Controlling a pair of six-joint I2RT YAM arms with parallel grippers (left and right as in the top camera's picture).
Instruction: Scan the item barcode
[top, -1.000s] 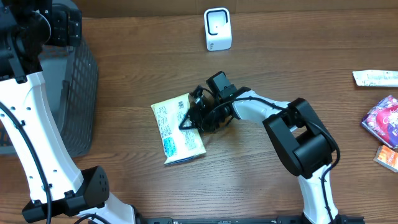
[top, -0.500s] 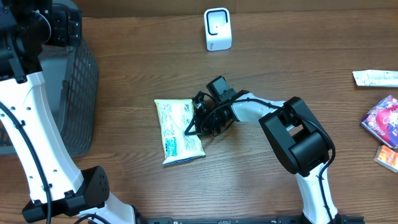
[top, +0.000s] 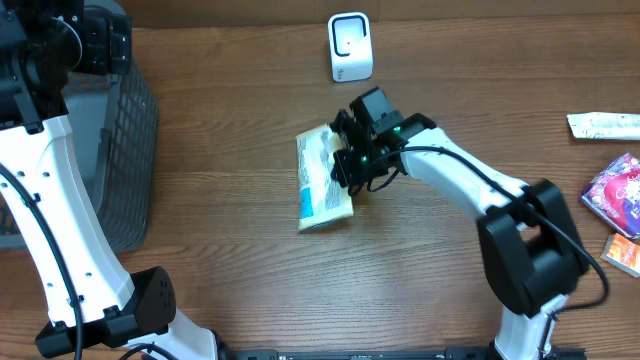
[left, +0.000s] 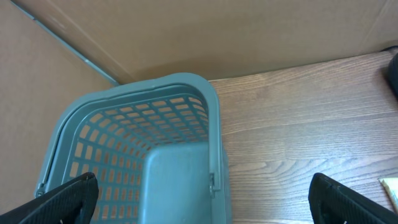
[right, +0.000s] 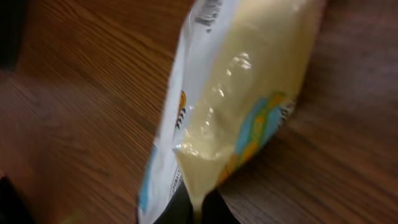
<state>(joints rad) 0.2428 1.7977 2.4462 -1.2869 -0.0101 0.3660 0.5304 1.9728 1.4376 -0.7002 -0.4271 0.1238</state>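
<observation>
The item is a flat pale-yellow and white packet (top: 322, 178) with blue print, lifted on edge near the middle of the table. My right gripper (top: 349, 172) is shut on the packet's right edge. In the right wrist view the packet (right: 236, 99) hangs tilted from the pinched fingers (right: 214, 208), blurred, with a bit of black print near its top. The white scanner (top: 350, 47) stands upright at the table's far edge, above the packet. My left gripper (left: 202, 196) is open over the teal basket (left: 124, 143), holding nothing.
The grey-teal basket (top: 110, 150) fills the left side of the table. Other packaged goods lie at the right edge: a white wrapper (top: 603, 125), a purple pack (top: 617, 194) and an orange one (top: 624, 253). A cardboard wall (left: 205, 31) backs the table.
The right gripper closed on the packet's edge, then lifted it up and to the right, toward the scanner, turning it from flat to on edge. The left arm stayed still.
</observation>
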